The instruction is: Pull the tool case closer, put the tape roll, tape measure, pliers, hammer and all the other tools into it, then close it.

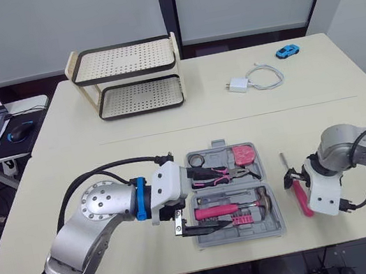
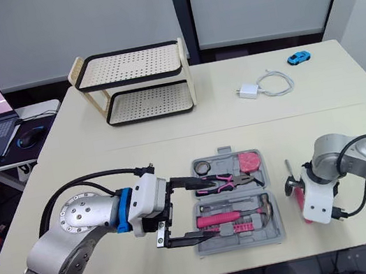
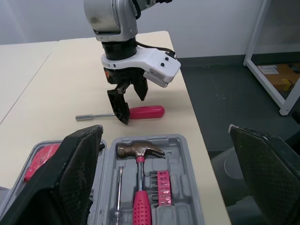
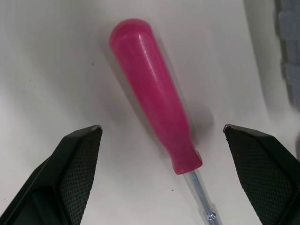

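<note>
Tool case [image 1: 262,165] lies open on the desk [image 1: 135,145], hammer [image 3: 139,152] inside. Left arm reaches sideways, its claw [image 1: 207,200] spread wide over the case's left edge. Right arm bends inward, wrist down, its claw [image 4: 161,129] open astride the pink screwdriver [image 4: 157,108] beside the case.

grey case [image 1: 227,186] open flat near the counter's front edge. far half: tape roll [image 1: 195,159] left, pink-handled pliers [image 1: 217,172] middle, pink tape measure [image 1: 244,154] right. near half: hammer [image 1: 217,210], head right. pink-handled screwdriver [image 1: 300,196] flat on counter, just right of case.
</note>
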`<move>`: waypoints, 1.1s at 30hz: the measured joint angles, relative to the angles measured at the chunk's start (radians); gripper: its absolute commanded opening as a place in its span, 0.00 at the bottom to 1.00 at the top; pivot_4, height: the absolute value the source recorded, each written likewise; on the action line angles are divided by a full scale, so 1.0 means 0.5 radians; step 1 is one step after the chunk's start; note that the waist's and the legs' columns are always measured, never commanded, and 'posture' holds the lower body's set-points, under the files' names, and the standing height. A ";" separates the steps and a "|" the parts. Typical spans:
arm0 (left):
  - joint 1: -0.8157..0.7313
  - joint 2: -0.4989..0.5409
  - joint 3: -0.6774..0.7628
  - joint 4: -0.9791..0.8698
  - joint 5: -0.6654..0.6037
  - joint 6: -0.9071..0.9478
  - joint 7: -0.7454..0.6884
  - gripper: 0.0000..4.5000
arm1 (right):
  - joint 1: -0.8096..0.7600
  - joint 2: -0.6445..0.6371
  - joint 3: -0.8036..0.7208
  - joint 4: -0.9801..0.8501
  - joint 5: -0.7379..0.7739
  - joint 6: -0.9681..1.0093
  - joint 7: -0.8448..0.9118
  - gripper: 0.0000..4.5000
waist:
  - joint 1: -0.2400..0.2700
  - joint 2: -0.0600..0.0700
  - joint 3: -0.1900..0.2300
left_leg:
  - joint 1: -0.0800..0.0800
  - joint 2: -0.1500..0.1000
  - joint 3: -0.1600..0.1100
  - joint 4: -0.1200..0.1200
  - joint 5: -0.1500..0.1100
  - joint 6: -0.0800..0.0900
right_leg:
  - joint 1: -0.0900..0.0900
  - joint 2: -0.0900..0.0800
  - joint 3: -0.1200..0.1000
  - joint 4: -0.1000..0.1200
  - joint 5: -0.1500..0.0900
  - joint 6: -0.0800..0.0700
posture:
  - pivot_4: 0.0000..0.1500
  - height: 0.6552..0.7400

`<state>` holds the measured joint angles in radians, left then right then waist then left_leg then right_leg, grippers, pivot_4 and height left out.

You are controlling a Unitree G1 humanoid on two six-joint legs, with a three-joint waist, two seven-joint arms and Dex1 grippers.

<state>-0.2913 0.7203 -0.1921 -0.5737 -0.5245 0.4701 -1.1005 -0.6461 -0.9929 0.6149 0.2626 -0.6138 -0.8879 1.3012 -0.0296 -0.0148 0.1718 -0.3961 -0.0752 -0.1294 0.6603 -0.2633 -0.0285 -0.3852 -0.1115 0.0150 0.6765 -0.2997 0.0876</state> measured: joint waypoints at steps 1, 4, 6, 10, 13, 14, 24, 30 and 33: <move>-0.001 0.000 0.000 0.000 0.000 0.002 -0.001 1.00 | -0.002 0.009 0.001 0.019 -0.024 -0.004 -0.016 0.99 | 0.000 0.000 0.000 | 0.000 0.000 0.000 0.000 0.000 0.000 | 0.000 0.000 0.000 0.000 0.000 0.000 | 1.00 1.00; -0.001 0.001 0.000 -0.002 0.000 0.007 -0.001 1.00 | -0.007 0.033 0.010 0.043 -0.072 -0.018 -0.048 0.95 | 0.000 0.000 0.000 | 0.000 0.000 0.000 0.000 0.000 0.000 | 0.000 0.000 0.000 0.000 0.000 0.000 | 1.00 1.00; -0.001 0.002 0.000 -0.005 0.000 0.009 -0.001 1.00 | -0.010 0.035 0.011 0.052 -0.086 -0.024 -0.062 0.87 | 0.000 0.000 0.000 | 0.000 0.000 0.000 0.000 0.000 0.000 | 0.000 0.000 0.000 0.000 0.000 0.000 | 1.00 1.00; -0.001 0.003 0.000 -0.013 0.000 0.013 -0.001 1.00 | -0.009 0.034 0.011 0.055 -0.143 -0.023 -0.084 0.57 | -0.005 -0.002 -0.001 | 0.001 0.001 0.000 0.000 0.000 0.000 | 0.000 0.002 0.001 0.001 0.000 0.000 | 1.00 1.00; -0.001 0.003 0.000 -0.019 0.000 0.015 0.000 1.00 | -0.006 0.033 0.009 0.055 -0.157 -0.020 -0.102 0.34 | -0.006 -0.002 -0.001 | 0.003 0.002 0.000 0.000 0.000 0.000 | 0.001 0.003 0.001 0.001 0.000 0.000 | 1.00 1.00; -0.001 0.003 0.000 -0.021 0.000 0.015 -0.001 1.00 | -0.005 0.031 0.008 0.055 -0.163 -0.020 -0.118 0.26 | -0.006 -0.003 -0.002 | 0.003 0.002 0.000 0.000 0.000 0.000 | 0.001 0.004 0.001 0.001 0.000 0.000 | 1.00 1.00; -0.001 0.003 0.000 -0.021 0.003 0.014 -0.004 1.00 | 0.013 0.012 -0.011 0.067 -0.128 0.019 -0.152 0.16 | -0.005 -0.004 -0.002 | 0.003 0.002 0.000 0.000 0.000 0.000 | 0.001 0.003 0.002 0.002 0.000 -0.001 | 1.00 1.00; 0.001 0.008 0.000 -0.020 0.004 0.011 -0.004 1.00 | 0.310 -0.240 -0.226 -0.412 0.359 0.548 0.128 0.16 | 0.003 0.000 0.000 | -0.001 0.001 -0.001 0.000 0.000 0.000 | 0.000 0.002 0.002 0.001 0.000 -0.001 | 1.00 1.00; 0.002 0.009 -0.002 -0.020 0.007 0.009 -0.003 1.00 | 0.505 -0.299 -0.406 -0.639 0.593 1.002 0.219 0.16 | 0.007 -0.001 0.000 | -0.001 0.001 -0.002 0.001 -0.001 0.002 | 0.001 0.002 0.001 0.001 0.000 -0.001 | 1.00 1.00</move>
<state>-0.2902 0.7248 -0.1932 -0.5840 -0.5211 0.4745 -1.1022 -0.3938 -1.1426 0.4117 -0.0568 -0.3172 -0.3869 1.4105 -0.0262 -0.0152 0.1719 -0.3966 -0.0745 -0.1304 0.6607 -0.2641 -0.0275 -0.3847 -0.1104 0.0157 0.6768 -0.2996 0.0873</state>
